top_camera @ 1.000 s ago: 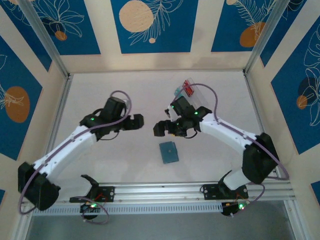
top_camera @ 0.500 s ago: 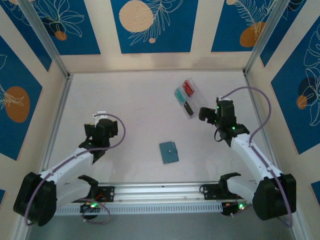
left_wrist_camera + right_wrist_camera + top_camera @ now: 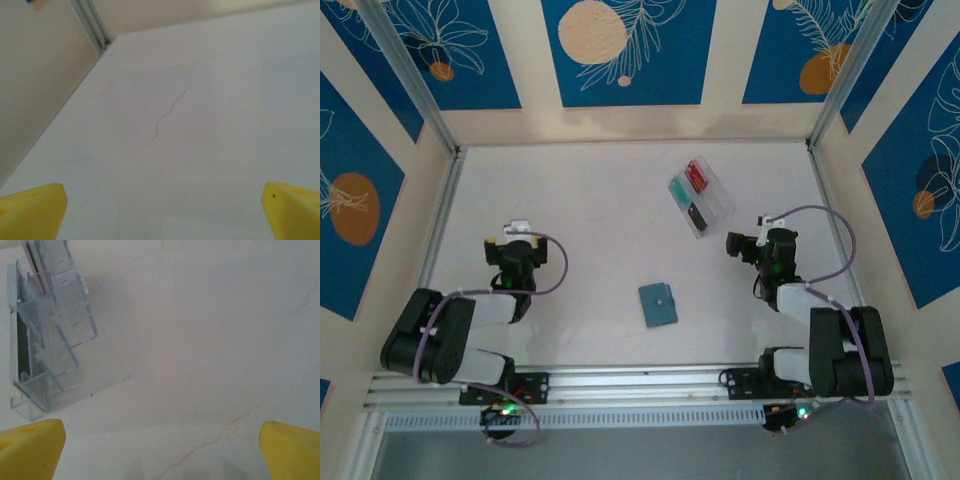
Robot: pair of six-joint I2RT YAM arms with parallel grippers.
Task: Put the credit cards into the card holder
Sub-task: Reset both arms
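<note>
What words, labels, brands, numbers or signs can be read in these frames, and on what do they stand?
None can be read.
The card holder shows a plain face, no print visible.
The cards in the clear tray are too small to show lettering.
The wall panels carry leaf and circle patterns, no words.

You are working in a robot test cell, a lab rig and not a home or a shop. Behind the left gripper (image 3: 160, 215) and the right gripper (image 3: 160, 450), both arms are bolted to an aluminium rail (image 3: 640, 385), with green status lights (image 3: 503, 410) and looping cables (image 3: 820, 215) near it. Ahead of the tools and to either side, the bare white table (image 3: 590, 220) is boxed in by cream walls with blue printed panels (image 3: 620, 50) and metal corner posts (image 3: 410, 80).
</note>
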